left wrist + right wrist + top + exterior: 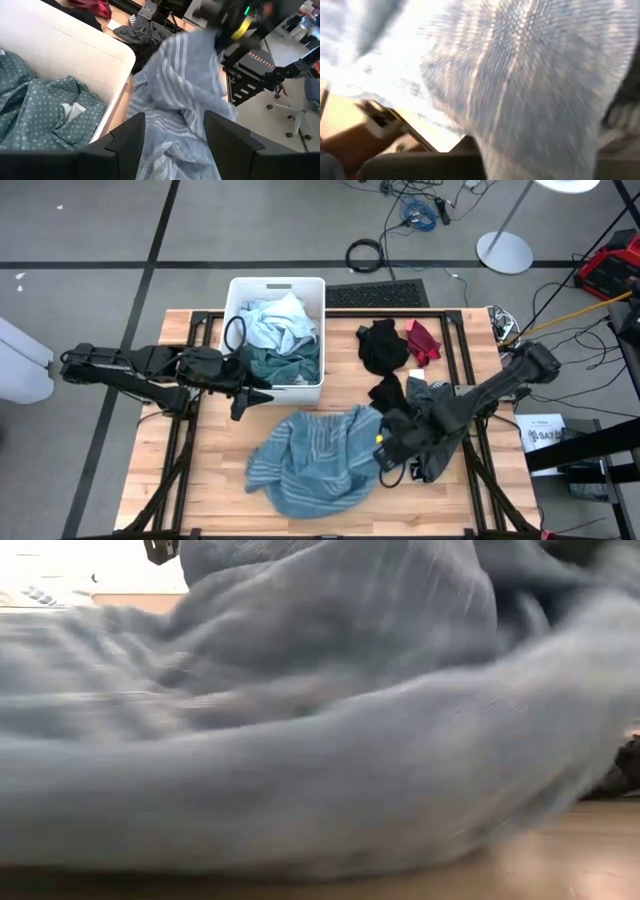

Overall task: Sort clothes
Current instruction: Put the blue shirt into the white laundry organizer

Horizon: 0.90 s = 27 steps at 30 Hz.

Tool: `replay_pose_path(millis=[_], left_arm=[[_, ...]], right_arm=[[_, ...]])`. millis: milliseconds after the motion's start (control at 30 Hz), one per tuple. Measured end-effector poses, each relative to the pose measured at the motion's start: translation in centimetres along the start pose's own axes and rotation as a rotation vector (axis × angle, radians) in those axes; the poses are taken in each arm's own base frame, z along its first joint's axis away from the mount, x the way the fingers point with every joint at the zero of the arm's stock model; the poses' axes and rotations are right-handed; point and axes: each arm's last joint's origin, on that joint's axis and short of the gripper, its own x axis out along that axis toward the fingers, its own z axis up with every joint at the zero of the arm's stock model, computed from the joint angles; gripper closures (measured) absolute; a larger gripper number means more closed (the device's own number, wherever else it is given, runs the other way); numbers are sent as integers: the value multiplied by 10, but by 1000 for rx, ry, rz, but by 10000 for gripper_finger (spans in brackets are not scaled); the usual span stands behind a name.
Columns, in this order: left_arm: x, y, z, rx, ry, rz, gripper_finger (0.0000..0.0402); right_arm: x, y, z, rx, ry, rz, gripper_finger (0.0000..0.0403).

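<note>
A large blue striped garment [315, 455] was partly lifted off the wooden table [180, 490], toward the middle of its near edge, filling almost the whole low view [320, 740]. The right gripper [385, 448] sat at the right edge of that garment, its jaws pressed together on the striped cloth, which bunched up around them; in the right wrist view the fabric [520, 75] covered nearly everything in front of the camera. The left gripper [262, 392] hovered just beside the near wall of the white bin [232, 305], with its jaws spread and holding nothing; its two dark fingers [125, 140] framed the striped garment [185, 85] below them. The bin stood at the far edge of the table, left of centre, and held a light blue piece [275, 320] on top and a teal dotted piece [285, 365] nearer the front wall, the dotted one also visible in the left wrist view [45, 110]. To the right of the bin, near the far edge, lay a black garment [382, 345] and just beside it a small red one [422, 338]. Another black piece [388, 392] lay between those and the right gripper, and a dark grey garment [432, 395] lay partly under the right arm. Cables [420, 210] trailed across the floor beyond the table.
</note>
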Motion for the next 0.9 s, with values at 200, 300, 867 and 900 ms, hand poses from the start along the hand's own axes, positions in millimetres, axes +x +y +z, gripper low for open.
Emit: replay_pose_path(millis=[200,300,867,900], left_arm=[[0,0,1,9,-18,4,190],[0,-1,4,12,-42,-8,190],[0,-2,4,8,-50,-8,190],[0,-2,4,8,-49,-8,190]], right_arm=[[-64,26,40,-152,-230,186,395],[-63,43,67,-216,-263,317,395],[122,73,154,-396,185,501,395],[127,74,154,-380,241,535,394]])
